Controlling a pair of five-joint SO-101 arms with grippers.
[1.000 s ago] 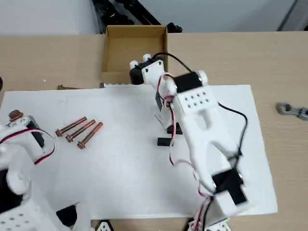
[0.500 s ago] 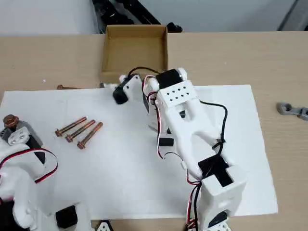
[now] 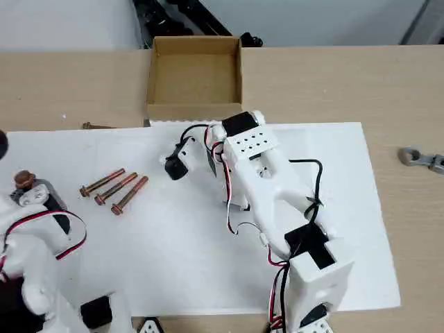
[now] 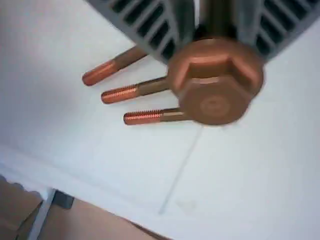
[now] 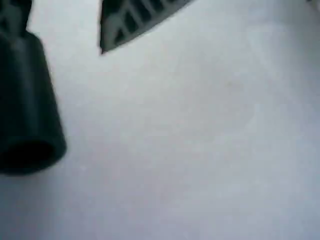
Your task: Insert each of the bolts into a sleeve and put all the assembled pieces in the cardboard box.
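Observation:
My left gripper point(image 3: 24, 182) point(image 4: 215, 30) is shut on a copper bolt point(image 3: 23, 178) point(image 4: 215, 82) at the paper's left edge, hex head towards the wrist camera. Three more copper bolts point(image 3: 114, 189) point(image 4: 132, 95) lie side by side on the white paper just right of it. My right gripper point(image 3: 175, 161) point(image 5: 65, 30) hangs over the paper in front of the cardboard box point(image 3: 157, 76), open, with a black sleeve point(image 5: 25, 110) by its fingers. One ribbed finger point(image 5: 135, 20) shows beside the sleeve.
Another bolt point(image 3: 97, 126) lies on the wooden table off the paper's back left corner. A metal tool point(image 3: 416, 158) rests at the table's right edge. The white paper sheet point(image 3: 173, 257) covers the front of the table.
The right arm has swung its gripper from the box's front edge leftward and nearer, out over the paper. The left arm with its bolt has shifted slightly.

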